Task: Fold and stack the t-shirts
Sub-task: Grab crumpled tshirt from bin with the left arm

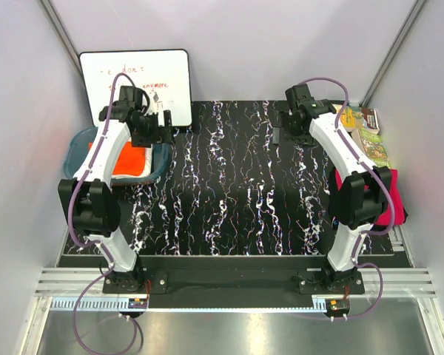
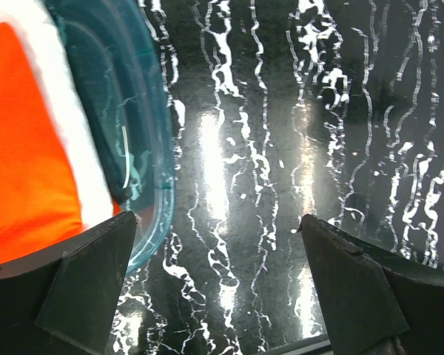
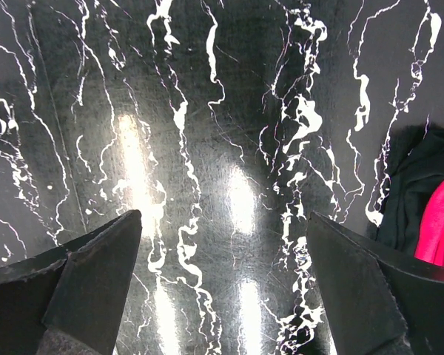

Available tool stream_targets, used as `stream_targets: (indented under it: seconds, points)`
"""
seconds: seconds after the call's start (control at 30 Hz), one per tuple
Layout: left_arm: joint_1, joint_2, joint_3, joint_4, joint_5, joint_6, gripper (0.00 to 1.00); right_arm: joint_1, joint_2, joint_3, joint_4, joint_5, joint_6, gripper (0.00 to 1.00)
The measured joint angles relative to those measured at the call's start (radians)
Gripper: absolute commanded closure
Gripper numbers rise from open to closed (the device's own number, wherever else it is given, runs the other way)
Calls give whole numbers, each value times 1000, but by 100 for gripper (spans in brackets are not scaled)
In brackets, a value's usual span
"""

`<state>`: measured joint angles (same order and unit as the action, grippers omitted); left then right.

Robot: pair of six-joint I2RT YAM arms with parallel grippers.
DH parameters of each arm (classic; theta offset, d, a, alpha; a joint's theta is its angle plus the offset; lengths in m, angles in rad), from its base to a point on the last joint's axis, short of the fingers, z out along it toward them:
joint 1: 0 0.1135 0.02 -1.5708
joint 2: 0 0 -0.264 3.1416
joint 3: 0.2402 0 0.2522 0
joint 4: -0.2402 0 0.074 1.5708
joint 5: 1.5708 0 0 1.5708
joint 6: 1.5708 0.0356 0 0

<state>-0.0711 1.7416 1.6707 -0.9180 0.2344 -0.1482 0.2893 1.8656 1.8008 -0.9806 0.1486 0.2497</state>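
- While both arms hang over the table (image 1: 229,185), your left gripper (image 2: 218,229) has its fingers spread wide, with only bare marbled tabletop between them.
- Just off that gripper's left finger you'll see the rim of the teal tub (image 2: 144,133), curving down behind the fingertip.
- Inside the tub, further left, lies the orange t-shirt (image 2: 22,148). A strip of the cream-white t-shirt (image 2: 70,118) shows between it and the tub wall.
- Your right gripper (image 3: 223,222) is spread just as wide and also grips nothing, with tabletop beneath it.
- Out past its right finger sits the magenta t-shirt (image 3: 440,214), bunched on a black cloth (image 3: 407,185) at the table's edge, well apart from the fingertips.
- From above, that shirt is mostly hidden behind the right arm's elbow.
- Beyond the right gripper, in the far corner on its right, lie the booklets (image 1: 370,137).
- A whiteboard (image 1: 133,74) leans against the wall behind your left gripper.
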Motion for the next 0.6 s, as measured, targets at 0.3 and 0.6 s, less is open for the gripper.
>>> stream_targets:
  seconds: [0.3,0.6]
  points:
    - [26,55,59,-77,-245,-31,1,0,0,-24,0,-2,0,0]
    - [244,200,116,-161,-377,-112,1,0,0,-40,-3,-18,-7,0]
